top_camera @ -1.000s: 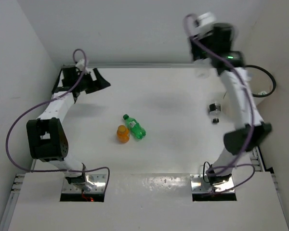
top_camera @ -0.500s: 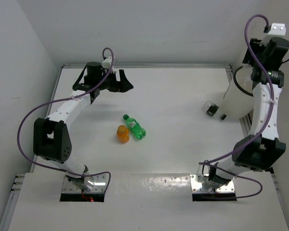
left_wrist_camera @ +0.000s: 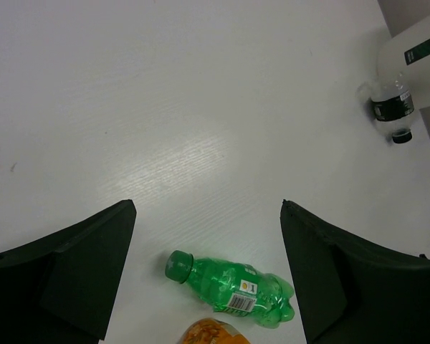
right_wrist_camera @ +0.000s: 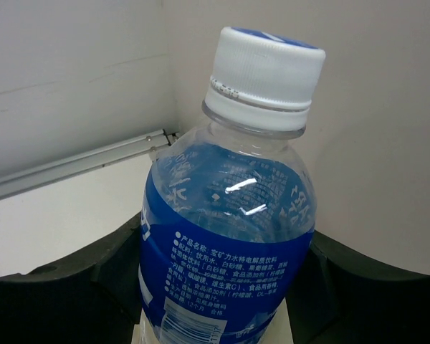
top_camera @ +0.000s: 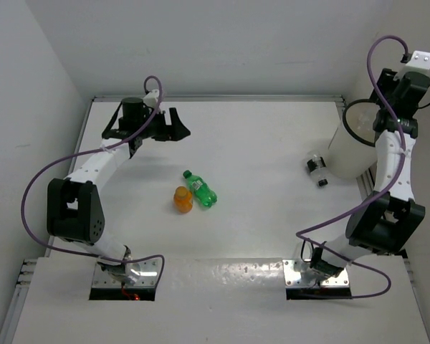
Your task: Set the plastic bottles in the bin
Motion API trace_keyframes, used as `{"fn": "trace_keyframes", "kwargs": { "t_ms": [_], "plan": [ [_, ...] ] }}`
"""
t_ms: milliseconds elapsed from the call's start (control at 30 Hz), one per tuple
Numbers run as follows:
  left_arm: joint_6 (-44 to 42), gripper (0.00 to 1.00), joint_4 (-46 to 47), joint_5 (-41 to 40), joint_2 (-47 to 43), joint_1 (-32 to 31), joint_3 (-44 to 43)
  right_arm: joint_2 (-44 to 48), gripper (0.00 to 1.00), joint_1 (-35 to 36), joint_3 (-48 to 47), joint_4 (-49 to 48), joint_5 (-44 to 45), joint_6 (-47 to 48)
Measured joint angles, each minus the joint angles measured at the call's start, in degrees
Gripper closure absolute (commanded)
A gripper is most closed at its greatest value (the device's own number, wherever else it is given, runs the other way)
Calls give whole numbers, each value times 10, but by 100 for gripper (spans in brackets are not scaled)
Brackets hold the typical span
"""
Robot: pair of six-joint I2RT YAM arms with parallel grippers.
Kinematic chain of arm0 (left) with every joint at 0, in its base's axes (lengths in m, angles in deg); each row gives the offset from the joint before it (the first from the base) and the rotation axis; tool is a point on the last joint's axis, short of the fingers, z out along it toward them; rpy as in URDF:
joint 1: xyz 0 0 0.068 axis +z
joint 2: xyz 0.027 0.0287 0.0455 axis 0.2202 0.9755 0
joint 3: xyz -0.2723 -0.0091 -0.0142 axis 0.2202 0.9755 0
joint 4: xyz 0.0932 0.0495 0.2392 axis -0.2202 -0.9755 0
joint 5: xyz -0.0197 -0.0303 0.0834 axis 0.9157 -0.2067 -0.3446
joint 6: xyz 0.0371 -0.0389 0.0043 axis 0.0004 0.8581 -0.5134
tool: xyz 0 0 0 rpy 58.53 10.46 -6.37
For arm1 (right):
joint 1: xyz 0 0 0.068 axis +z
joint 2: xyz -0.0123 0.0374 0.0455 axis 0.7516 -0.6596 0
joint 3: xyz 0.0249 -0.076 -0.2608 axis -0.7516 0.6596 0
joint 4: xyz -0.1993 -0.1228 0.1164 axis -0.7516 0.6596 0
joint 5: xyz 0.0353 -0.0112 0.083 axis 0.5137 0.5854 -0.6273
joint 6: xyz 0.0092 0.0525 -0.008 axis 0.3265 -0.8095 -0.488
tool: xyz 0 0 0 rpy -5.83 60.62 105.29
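A green bottle (top_camera: 201, 190) and an orange bottle (top_camera: 183, 199) lie together mid-table. In the left wrist view the green bottle (left_wrist_camera: 233, 290) and orange bottle (left_wrist_camera: 211, 333) lie below my open, empty left gripper (left_wrist_camera: 208, 208), which hovers at the far left (top_camera: 168, 130). A clear bottle with a dark label (top_camera: 317, 168) lies against the white bin (top_camera: 347, 154) at the far right. My right gripper (right_wrist_camera: 226, 301) is shut on a clear blue-labelled bottle (right_wrist_camera: 229, 215) with a white cap. It is held high by the bin's black rim (top_camera: 405, 89).
The walls close in behind and on both sides. The table's right rail runs just past the bin. The dark-labelled bottle (left_wrist_camera: 393, 107) and the bin's white wall (left_wrist_camera: 416, 54) also show at the left wrist view's top right.
My right arm has swung from the far middle to the far right above the bin. My left gripper has moved from the far-left corner toward the middle, then back a little.
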Motion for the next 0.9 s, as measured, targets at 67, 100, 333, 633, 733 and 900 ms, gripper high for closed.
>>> {"fn": "trace_keyframes", "kwargs": {
  "t_ms": [67, 100, 333, 633, 733, 900],
  "plan": [
    [0, 12, 0, 0, 0, 3, 1, 0, 65, -4, 7, -14, 0, 0],
    [0, 10, 0, 0, 0, 3, 1, 1, 54, -6, 12, -21, 0, 0],
    [1, 4, 0, 2, 0, 13, 1, 22, 0, -18, 34, -23, -2, -16],
    [-3, 4, 10, 3, 0, 40, 9, 136, 37, -32, -29, 112, -195, -98],
    [-10, 4, 16, 4, -7, 44, 32, 191, 57, 37, -10, 182, -246, -92],
    [-17, 4, 17, 4, -21, 44, 54, 253, 53, 165, 138, 270, -226, -63]
  ]
}}
